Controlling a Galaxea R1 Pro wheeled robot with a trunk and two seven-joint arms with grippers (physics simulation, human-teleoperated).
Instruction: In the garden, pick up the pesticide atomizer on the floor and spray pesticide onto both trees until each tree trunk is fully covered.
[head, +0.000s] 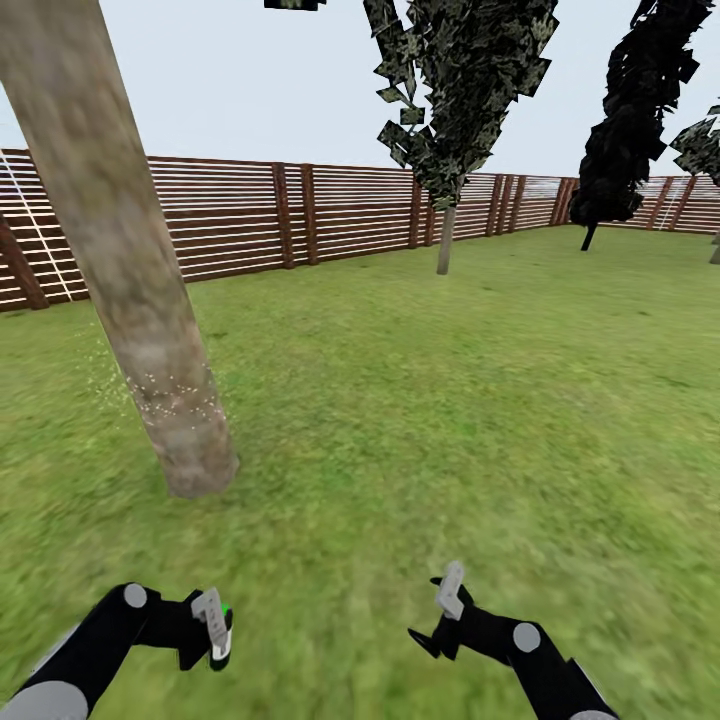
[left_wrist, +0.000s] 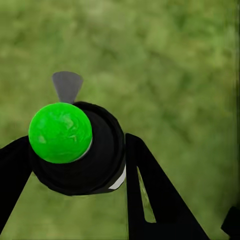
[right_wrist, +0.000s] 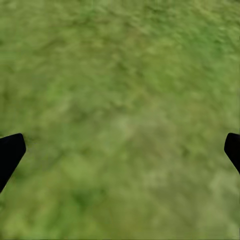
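Head view: the near tree trunk (head: 120, 260) leans across the frame from 11 o'clock down to its base on the grass (head: 420, 420) at about 8 o'clock. Fine whitish specks of pesticide (head: 165, 395) dust the lower part of this trunk and drift just off its left edge. A second tree (head: 465, 90) stands well away at 1 o'clock, its thin pale trunk (head: 445, 240) near the brown slat fence (head: 250, 215). A narrow near-black tree (head: 640, 120) stands at 2 o'clock. The left gripper (head: 214, 628) sits at 7 o'clock, clamped on the pesticide atomizer (head: 224, 622), of which a small green spot shows beside the pale finger. The right gripper (head: 445, 610) is at 5 o'clock, its fingers apart and holding nothing.

Left wrist view: the atomizer (left_wrist: 90, 155) sits at the centre and toward 8 o'clock, a dark round body with a bright green cap (left_wrist: 60, 132) facing the camera and a grey nozzle piece at 11 o'clock. Black gripper fingers (left_wrist: 150, 200) press against it on either side, with blurred grass (left_wrist: 175, 65) behind.

Right wrist view: two black fingertips (right_wrist: 10, 152) show at 9 and 3 o'clock, wide apart, with only grass (right_wrist: 120, 100) between them.
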